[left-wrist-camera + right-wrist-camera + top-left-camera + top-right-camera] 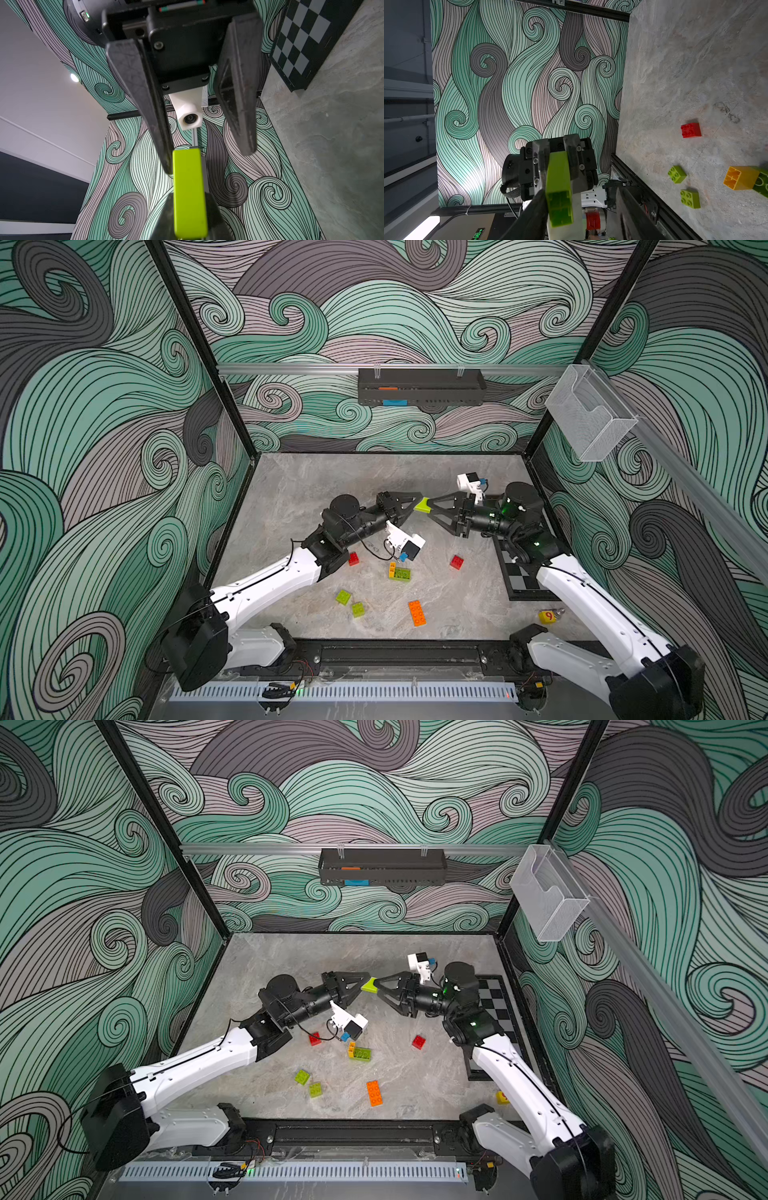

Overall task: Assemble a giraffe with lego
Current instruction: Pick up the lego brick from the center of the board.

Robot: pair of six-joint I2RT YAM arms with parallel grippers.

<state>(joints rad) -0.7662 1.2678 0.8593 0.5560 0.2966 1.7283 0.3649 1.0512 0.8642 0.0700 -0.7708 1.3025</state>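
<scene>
Over a grey stone table, inside swirly green walls. Holding the long lime green brick up in the air, above the table, toward the back. Pinching one end of it tight with the left gripper. Facing the other end with the right gripper, about half open, touching the brick's side with one finger only.

Lying loose on the table below: a red brick by the left arm and another red brick nearer the right arm. Sticking together between them, a yellow brick and a lime brick. Sitting nearer the front, two small lime squares just beside each other and a long orange brick, studs up.

Resting by the right arm, a checkerboard and a yellow cube, showing a red 9. Glowing green in the right wrist view, a little sign, too blurry for reading.
</scene>
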